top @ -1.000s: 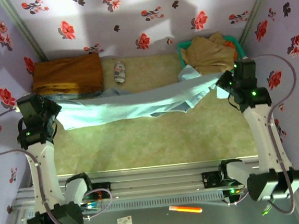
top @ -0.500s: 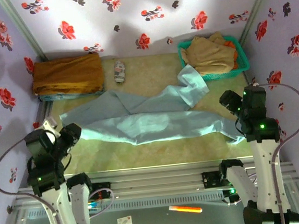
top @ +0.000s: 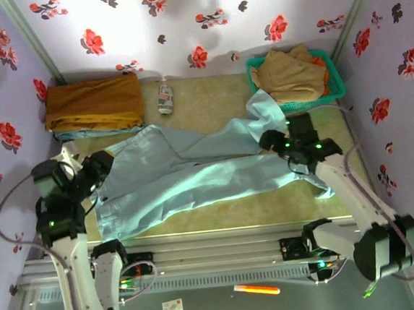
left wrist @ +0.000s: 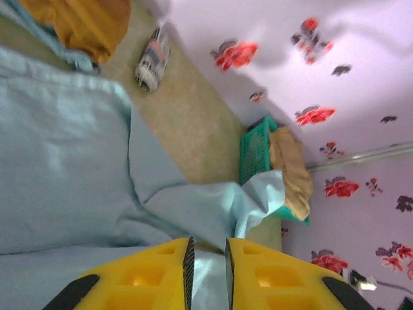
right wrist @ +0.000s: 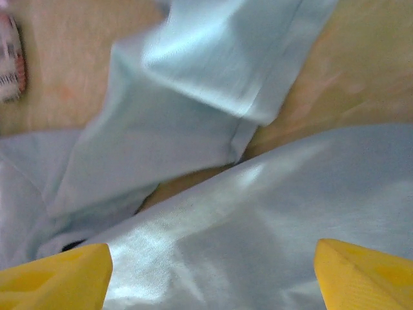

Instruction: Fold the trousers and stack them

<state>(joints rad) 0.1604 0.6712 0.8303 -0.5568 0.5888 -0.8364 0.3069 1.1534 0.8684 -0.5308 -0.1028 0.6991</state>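
I see the trousers spread across the middle of the worktop. My left pincer has its yellow fingers nearly together with nothing between them, above the trousers at their left end. My right pincer is spread wide above the cloth near the right leg

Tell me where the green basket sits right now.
In the top external view the green basket sits at the table's far right corner against the floral wall, holding a tan garment, just beyond the trousers leg end that lies near its front.
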